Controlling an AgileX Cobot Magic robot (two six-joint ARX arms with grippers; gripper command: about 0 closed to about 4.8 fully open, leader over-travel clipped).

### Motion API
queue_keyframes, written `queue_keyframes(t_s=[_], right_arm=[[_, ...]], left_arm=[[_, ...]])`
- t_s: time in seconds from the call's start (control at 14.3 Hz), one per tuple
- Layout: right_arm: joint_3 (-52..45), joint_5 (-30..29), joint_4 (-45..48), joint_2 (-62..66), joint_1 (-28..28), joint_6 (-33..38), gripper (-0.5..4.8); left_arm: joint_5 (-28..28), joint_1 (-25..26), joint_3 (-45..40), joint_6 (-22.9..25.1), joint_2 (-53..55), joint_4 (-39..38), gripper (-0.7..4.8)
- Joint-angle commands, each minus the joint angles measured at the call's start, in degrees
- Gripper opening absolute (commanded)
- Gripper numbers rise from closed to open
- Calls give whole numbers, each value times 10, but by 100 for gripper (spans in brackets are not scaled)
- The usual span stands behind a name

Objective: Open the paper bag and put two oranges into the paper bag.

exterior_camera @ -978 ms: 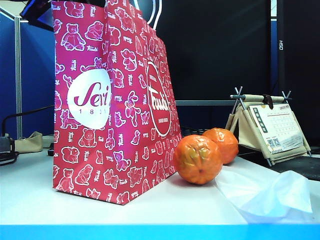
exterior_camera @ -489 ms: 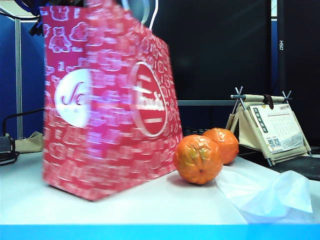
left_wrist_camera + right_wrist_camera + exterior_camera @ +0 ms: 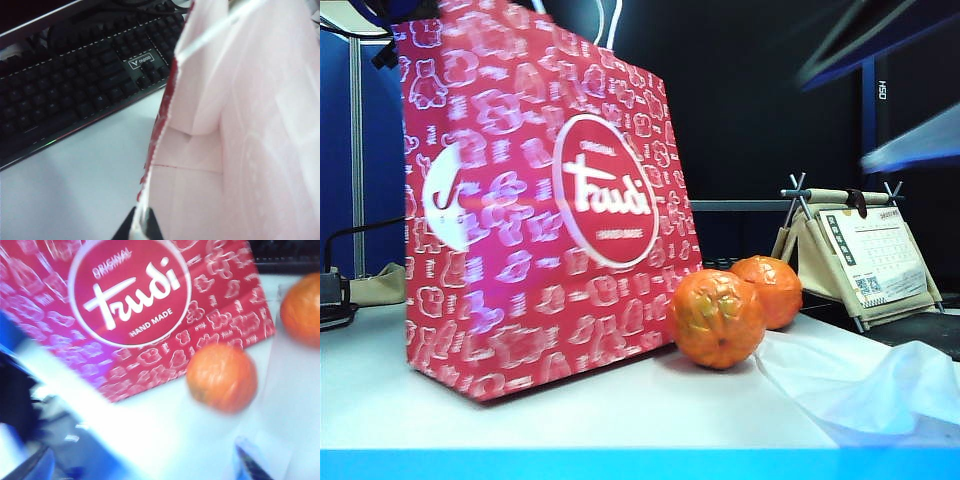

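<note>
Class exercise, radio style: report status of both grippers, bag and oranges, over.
Left gripper shut on paper bag rim. Right gripper open, above the table near the oranges, holding nothing. Both oranges outside the bag; plastic bag beside them.

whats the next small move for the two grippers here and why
Probably bring the right gripper, open and above the table, down onto the nearer orange. The left gripper is shut on the red paper bag rim, its mouth looks open, and both oranges sit outside beside it.
</note>
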Motion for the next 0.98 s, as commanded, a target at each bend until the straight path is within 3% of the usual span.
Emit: queue_keyframes(t_s=[0.07, 0.14, 0.49, 0.98], right_arm=[[34, 174, 179, 283, 70, -71, 479], [57, 212, 174, 338, 64, -88, 479], [80, 145, 232, 405, 60, -82, 479], [80, 138, 270, 467, 60, -78, 479]], left_arm=[[-11, 0, 2, 3, -3, -6, -5], [-26, 0, 3, 14, -3, -23, -5], [-27, 0, 2, 29, -3, -43, -5], [-26, 0, 3, 30, -3, -60, -5]])
